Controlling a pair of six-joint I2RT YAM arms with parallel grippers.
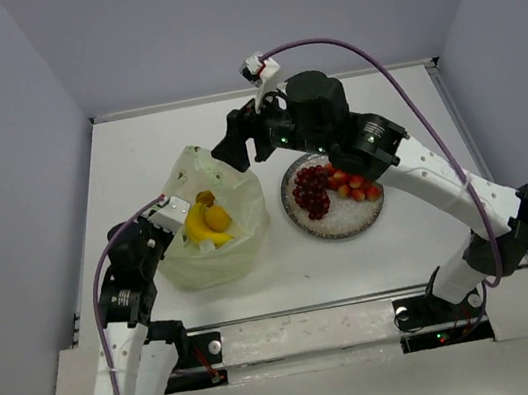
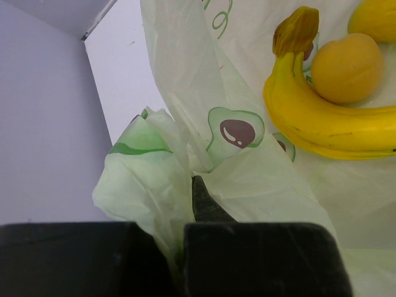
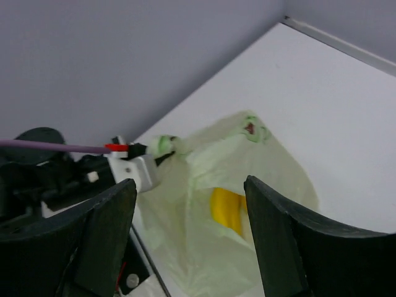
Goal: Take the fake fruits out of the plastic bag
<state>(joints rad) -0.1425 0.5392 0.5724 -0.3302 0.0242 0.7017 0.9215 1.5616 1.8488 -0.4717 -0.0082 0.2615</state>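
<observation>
The pale yellow-green plastic bag (image 1: 214, 251) lies open at the left of the table. Inside it lie a yellow banana, another yellow fruit and a round yellow-orange fruit (image 1: 217, 217). The left wrist view shows a banana (image 2: 322, 127) and the round fruit (image 2: 346, 67) close up. My left gripper (image 1: 179, 209) is shut on the bag's near-left rim (image 2: 154, 185). My right gripper (image 1: 236, 149) is open and empty, above the bag's far side. Its view looks down on the bag (image 3: 260, 167) and a banana (image 3: 226, 210). The grape bunch (image 1: 311, 191) and red berry bunch (image 1: 354, 185) lie on the plate (image 1: 338, 226).
The speckled grey plate sits right of the bag, under the right arm's forearm. Grey walls close in the table at the back and both sides. The left gripper's white body (image 3: 133, 168) shows in the right wrist view beside the bag.
</observation>
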